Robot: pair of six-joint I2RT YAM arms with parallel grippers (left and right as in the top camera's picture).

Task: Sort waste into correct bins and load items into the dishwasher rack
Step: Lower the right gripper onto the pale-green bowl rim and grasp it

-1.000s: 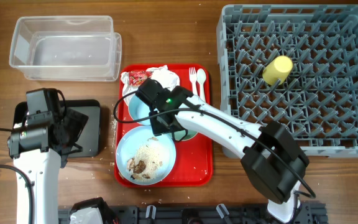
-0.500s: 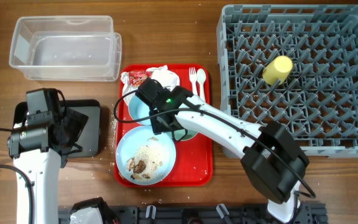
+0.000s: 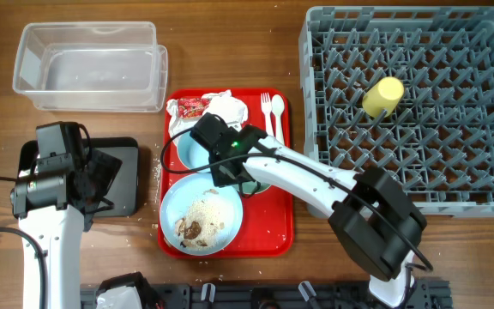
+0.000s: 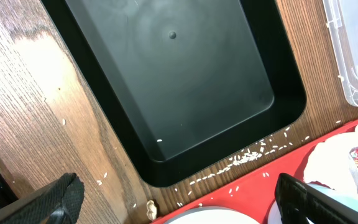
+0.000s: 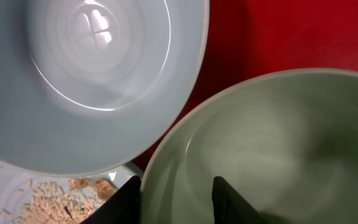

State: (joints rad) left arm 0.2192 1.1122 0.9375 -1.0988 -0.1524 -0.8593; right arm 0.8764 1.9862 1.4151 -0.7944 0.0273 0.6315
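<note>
Loaded: yellow cup (image 3: 383,94), rack (image 3: 309,103) far right.
Pending: all else.
Right gripper (image 5: 176,186): parted astride mint bowl (image 5: 278,143) rim.
Left gripper (image 4: 179,186): agape, empty.

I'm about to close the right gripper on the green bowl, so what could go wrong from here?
1. The right gripper straddles only the rim of the mint green bowl; such a one-sided pinch may let it tilt or slip.
2. That bowl sits close beside the small blue bowl and the plate of rice crumbs; lifting could nudge them and scatter rice.
</note>
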